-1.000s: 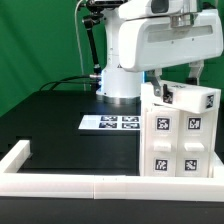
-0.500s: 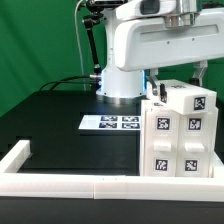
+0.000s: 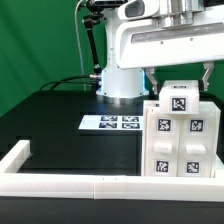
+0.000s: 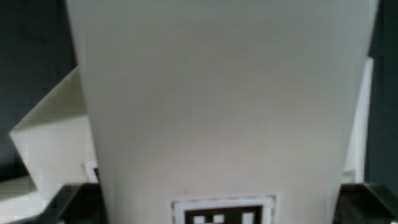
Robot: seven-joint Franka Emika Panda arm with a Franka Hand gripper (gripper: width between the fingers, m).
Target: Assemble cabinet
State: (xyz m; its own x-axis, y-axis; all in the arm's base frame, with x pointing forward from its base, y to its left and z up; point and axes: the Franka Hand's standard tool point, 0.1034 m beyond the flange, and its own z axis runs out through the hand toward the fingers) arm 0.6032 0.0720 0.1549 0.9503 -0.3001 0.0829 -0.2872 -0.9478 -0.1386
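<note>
Since the earlier frame, the small tagged block (image 3: 179, 100) atop the cabinet (image 3: 180, 140) has turned to face my exterior view squarely. Nearest me runs the low white border rail (image 3: 100, 186); behind it the cabinet stands upright on the black surface (image 3: 60, 125), at that view's right. Farther back lies the marker board (image 3: 110, 122). The end effector grips the block (white panel (image 4: 214, 100) fills the wrist view).

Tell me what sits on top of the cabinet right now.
A small white tagged block rests on the cabinet, directly under the arm. The gripper is visible in both views, and it grips the block.
</note>
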